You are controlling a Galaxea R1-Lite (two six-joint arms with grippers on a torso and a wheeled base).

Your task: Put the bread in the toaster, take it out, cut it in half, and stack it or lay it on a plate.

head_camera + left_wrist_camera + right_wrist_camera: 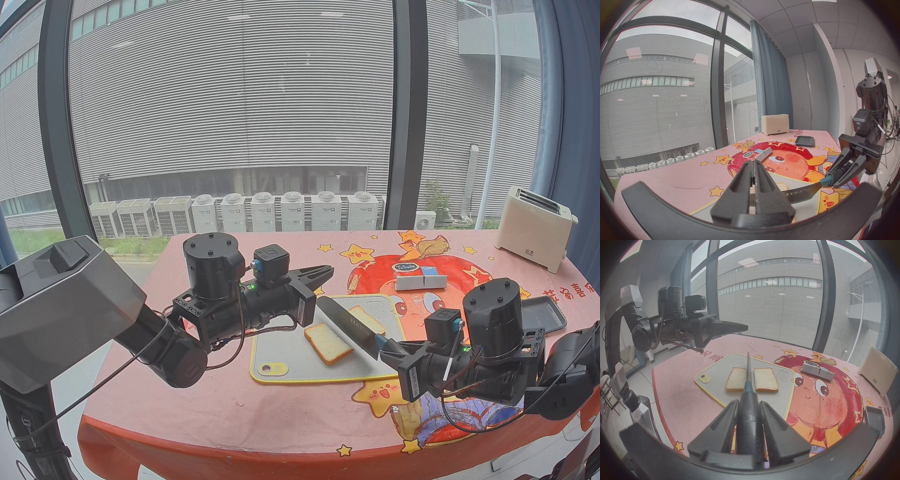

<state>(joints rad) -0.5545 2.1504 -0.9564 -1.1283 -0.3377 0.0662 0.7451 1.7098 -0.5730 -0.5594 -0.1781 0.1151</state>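
Now your right gripper (pixel 748 404) jaws clamp the knife (pixel 350 325), blade between the bread halves (pixel 736 379), maybe touching; left gripper (pixel 753 168) jaws closed.

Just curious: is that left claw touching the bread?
Apart. The right wrist view shows the left gripper hanging in air well above the bread.

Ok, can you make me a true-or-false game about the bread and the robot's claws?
The right claw holds the knife. True.
The bread is one whole slice. False: it lies in two halves on the cutting board.
The left claw is shut with nothing in it. True.
The bread sits on the dark plate. False: the plate holds no bread; both halves are on the board.
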